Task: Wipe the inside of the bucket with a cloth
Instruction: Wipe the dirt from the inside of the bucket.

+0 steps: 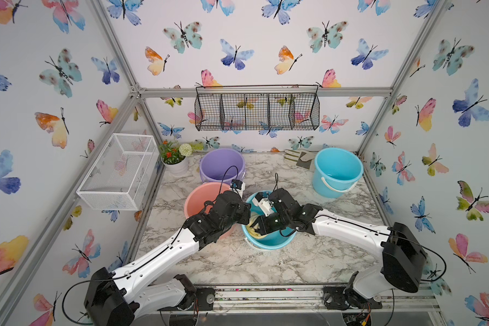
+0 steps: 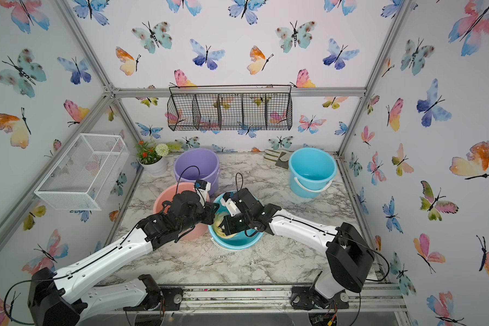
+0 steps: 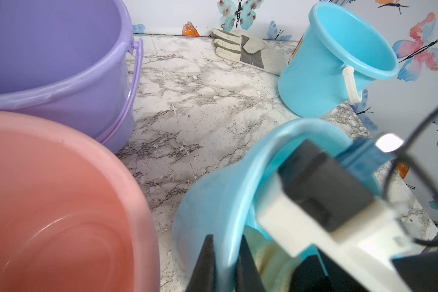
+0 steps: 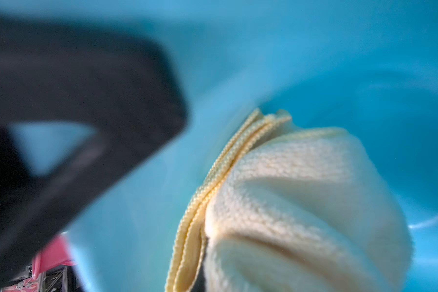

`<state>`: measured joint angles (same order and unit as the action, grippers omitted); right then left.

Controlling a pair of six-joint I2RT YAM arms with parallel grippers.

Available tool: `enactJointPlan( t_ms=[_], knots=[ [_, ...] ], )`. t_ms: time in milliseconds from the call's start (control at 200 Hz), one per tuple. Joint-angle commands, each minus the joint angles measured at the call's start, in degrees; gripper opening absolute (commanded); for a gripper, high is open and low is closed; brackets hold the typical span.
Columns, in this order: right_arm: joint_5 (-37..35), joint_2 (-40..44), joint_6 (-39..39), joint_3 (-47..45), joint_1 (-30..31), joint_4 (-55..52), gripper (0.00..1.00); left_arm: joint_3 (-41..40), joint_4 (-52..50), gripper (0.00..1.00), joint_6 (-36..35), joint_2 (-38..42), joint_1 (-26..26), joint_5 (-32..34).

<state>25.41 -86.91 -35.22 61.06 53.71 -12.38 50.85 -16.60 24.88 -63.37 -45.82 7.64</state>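
Left gripper (image 3: 226, 255) clamps the smooth blue bucket (image 3: 213, 202) at its rim; right gripper (image 1: 257, 225) clamps ribbed yellow cloth (image 4: 301, 189) inside.

Quick headcount. Four buckets: purple bucket (image 1: 222, 165) at 11, pink bucket (image 1: 198, 198) at 9, middle blue bucket (image 1: 269, 243) dead centre, far blue bucket (image 1: 337, 167) at 2. One cloth (image 4: 301, 192). One glove (image 1: 298, 158) at 1. One flower pot (image 1: 176, 163) at 10. Two wire baskets: white basket (image 1: 119, 172) at 9, black basket (image 1: 256, 109) at 12. Two arms: left arm (image 1: 158, 251) at 8, right arm (image 1: 347, 228) at 4.
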Motion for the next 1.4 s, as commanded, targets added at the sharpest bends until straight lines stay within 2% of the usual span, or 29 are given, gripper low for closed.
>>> enactJointPlan(
  t_ms=[0, 370, 611, 856, 991, 1396],
  knots=[
    [-0.1, 3.3, -1.5, -0.9, 0.3, 6.7, 0.02, 0.8, 2.2, 0.0, 0.4, 0.2, -0.1, -0.7],
    [-5.8, 7.7, 0.0, -6.3, 0.3, 15.7, 0.02, 1.0, 1.8, 0.0, 0.5, 0.4, -0.1, -0.8],
    [-10.1, 5.1, 3.8, -10.9, 0.5, 19.7, 0.02, 1.3, 1.7, 0.0, 0.5, 0.2, -0.1, -1.0],
    [-9.6, -2.9, 6.4, -10.2, 0.7, 18.8, 0.02, 1.7, 1.6, 0.0, 0.4, 0.0, -0.1, -0.8],
    [-7.2, -9.1, 4.6, -9.2, 0.8, 16.0, 0.02, 2.3, 1.5, 0.0, 0.1, -0.4, -0.1, -1.2],
    [-3.8, -25.3, 5.0, 4.5, 0.8, -3.4, 0.02, 2.5, 1.8, 0.0, 0.0, -0.5, -0.1, -2.1]
  ],
)
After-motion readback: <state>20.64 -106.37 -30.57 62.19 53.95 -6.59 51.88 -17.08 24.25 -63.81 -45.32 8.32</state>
